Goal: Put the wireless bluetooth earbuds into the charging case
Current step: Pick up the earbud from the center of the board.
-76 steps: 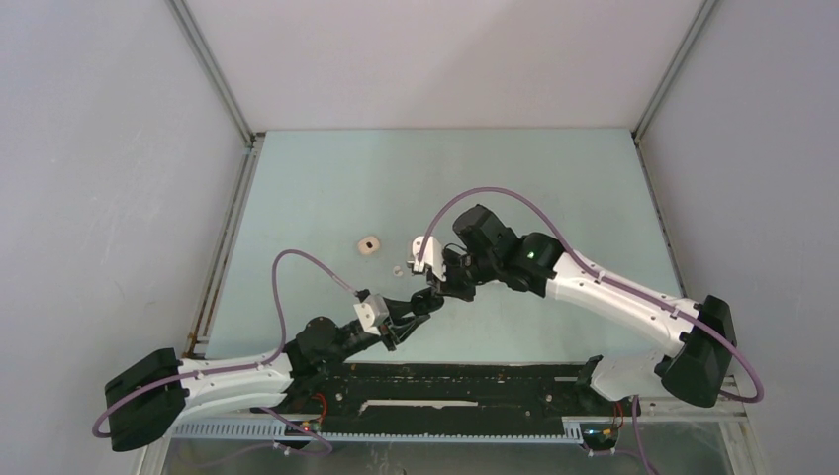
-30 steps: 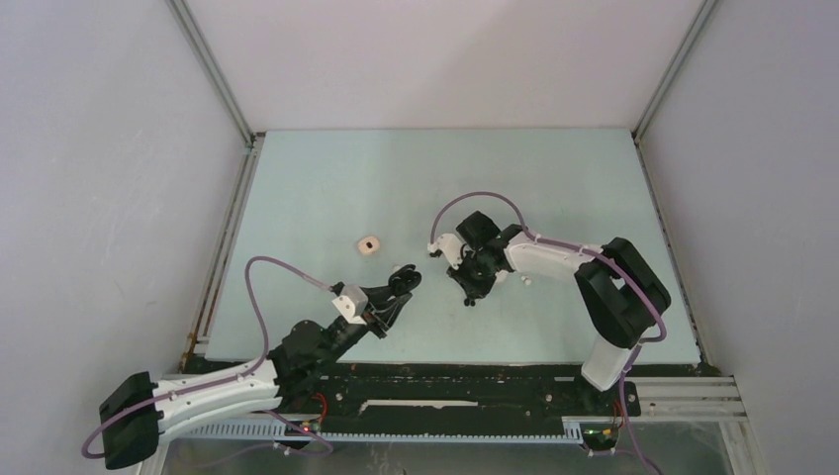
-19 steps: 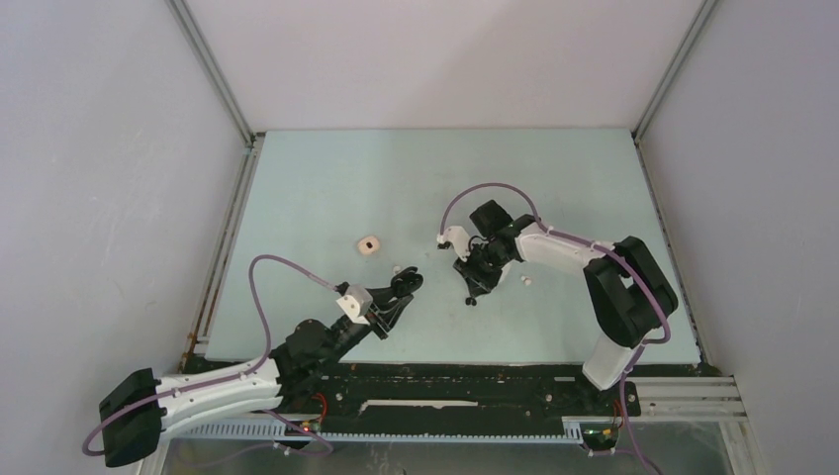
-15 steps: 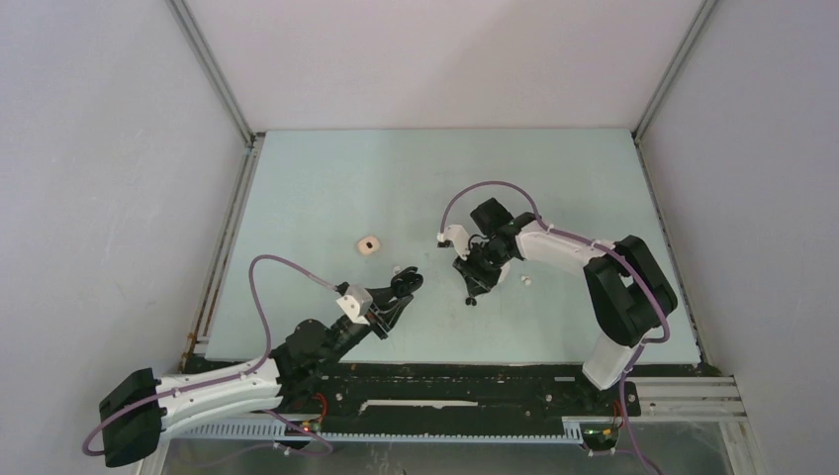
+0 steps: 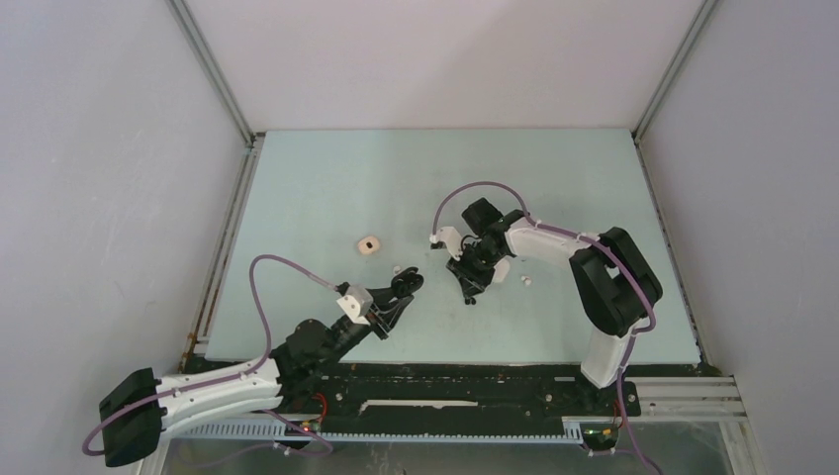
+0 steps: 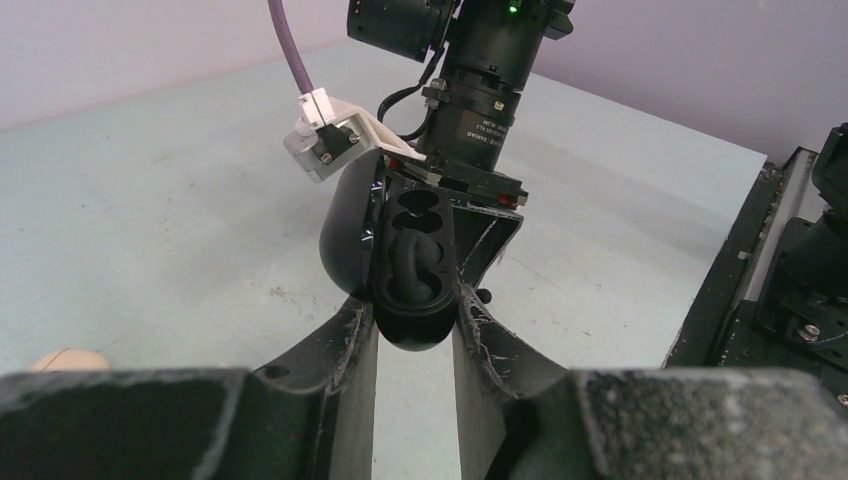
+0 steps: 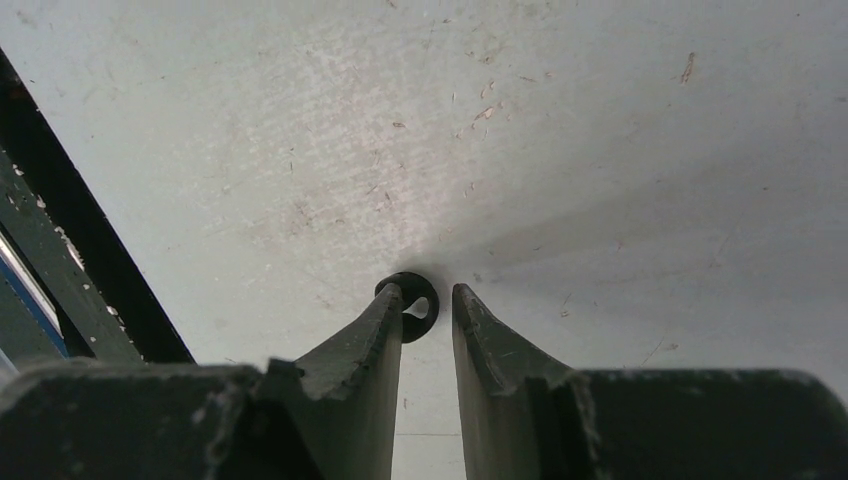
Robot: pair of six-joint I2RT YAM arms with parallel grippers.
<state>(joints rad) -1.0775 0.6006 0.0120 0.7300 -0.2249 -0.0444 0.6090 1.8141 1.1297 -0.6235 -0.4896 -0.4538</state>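
Grey-white left wall (image 5: 99, 198), aluminium frame post (image 5: 213, 69) in the corner, plain back wall (image 5: 435, 59). Pale blue-green table (image 5: 326, 178), scuffed and speckled with fine debris in the right wrist view. A black base rail (image 5: 445, 381) runs along the near edge. Left arm comes in low from the lower left. A cream rounded piece (image 5: 368, 244) with a dark spot lies on the table left of centre, well apart from the grippers. A white earbud (image 5: 395, 268) sits just beside the left gripper (image 5: 404, 285), which is clamped on the open black charging case (image 6: 412, 285), a finger on each side, with the case's inner wells facing the left wrist camera. Right gripper (image 7: 428, 292) points down at the table near the case. Its fingers are narrowly apart and grip nothing. A black earbud (image 7: 422, 298) lies on the surface at the tips, against the left-hand finger in that view, clear of the other. A second white earbud (image 5: 525, 281) lies on the table right of that gripper. Right arm folds back to its base, with the grey right wall (image 5: 762, 198) beyond.
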